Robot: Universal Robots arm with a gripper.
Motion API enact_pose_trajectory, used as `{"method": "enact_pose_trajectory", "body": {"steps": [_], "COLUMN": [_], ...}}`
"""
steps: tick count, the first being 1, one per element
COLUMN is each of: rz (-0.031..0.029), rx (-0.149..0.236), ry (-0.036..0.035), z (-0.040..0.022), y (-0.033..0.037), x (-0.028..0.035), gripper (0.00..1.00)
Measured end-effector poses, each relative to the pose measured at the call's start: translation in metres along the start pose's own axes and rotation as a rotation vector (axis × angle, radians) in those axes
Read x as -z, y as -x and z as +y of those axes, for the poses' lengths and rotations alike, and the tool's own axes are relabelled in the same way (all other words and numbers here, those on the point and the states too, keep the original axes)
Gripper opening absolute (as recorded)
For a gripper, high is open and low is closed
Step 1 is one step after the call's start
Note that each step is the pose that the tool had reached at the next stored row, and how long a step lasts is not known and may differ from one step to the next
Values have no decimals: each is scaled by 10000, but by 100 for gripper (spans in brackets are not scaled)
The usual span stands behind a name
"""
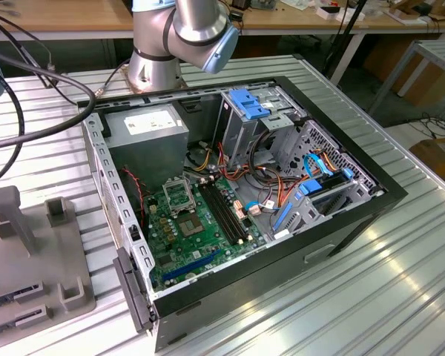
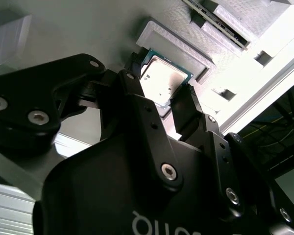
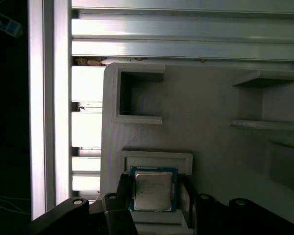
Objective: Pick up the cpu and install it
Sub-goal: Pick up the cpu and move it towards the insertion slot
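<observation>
The cpu (image 3: 152,190) (image 2: 162,79), a small square chip with a silver top and thin green rim, lies in a shallow recess of a grey holder block (image 3: 157,159) (image 2: 179,41). In both wrist views my gripper (image 3: 153,192) (image 2: 159,84) straddles it, with a black finger (image 3: 123,188) pressed against one edge and the other finger (image 3: 184,193) against the opposite edge, shut on the chip. The chip still rests level in the holder. In the exterior view the open computer case (image 1: 237,200) shows the green motherboard (image 1: 189,230) with its square metal socket frame (image 1: 179,196).
The grey fixture plate (image 1: 30,252) with upright blocks sits at the exterior view's left of the case on the slatted metal table (image 1: 371,289). The arm's base (image 1: 159,59) stands behind the case. Cables, drive cages and a power supply (image 1: 148,126) crowd the case interior.
</observation>
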State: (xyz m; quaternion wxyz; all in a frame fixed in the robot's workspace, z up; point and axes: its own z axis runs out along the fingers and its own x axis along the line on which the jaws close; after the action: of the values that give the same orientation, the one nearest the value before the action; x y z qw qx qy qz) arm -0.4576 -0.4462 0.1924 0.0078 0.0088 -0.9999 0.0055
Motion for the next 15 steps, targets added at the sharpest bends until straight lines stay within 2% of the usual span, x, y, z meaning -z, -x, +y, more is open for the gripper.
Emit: {"method": "enact_pose_trajectory", "body": {"steps": [12,15], "rz": [0,1], "rx": [-1,0], "ry": [0,0], "z": [0,0], "y": [-11,-11], "x": [-7,-7], "gripper": [52,47]}}
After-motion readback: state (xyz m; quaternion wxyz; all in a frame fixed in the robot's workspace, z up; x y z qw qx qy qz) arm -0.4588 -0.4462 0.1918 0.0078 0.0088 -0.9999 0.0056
